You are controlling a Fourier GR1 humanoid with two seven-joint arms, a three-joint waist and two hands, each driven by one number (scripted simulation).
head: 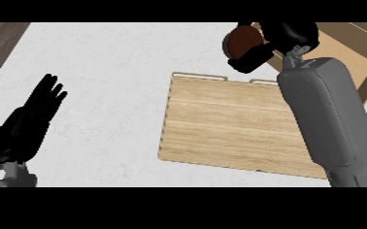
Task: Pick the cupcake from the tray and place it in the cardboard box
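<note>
round dark-brown cupcake (240, 40) clasped in the curled fingers of the black right hand (287, 35), off the flat light wooden tray (229, 126), past its far edge, just left of the tan cardboard box (338, 46) and not in it. black left hand (32, 116) resting open, fingers straight, at lower left over the white speckled counter (108, 68).

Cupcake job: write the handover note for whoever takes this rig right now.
Right hand: shut on the cupcake, held past the far edge of the tray, left of the cardboard box.
Left hand: open, resting at the lower left.
Done: cupcake is off the tray.
Left: carry it over the box and set it inside.
</note>
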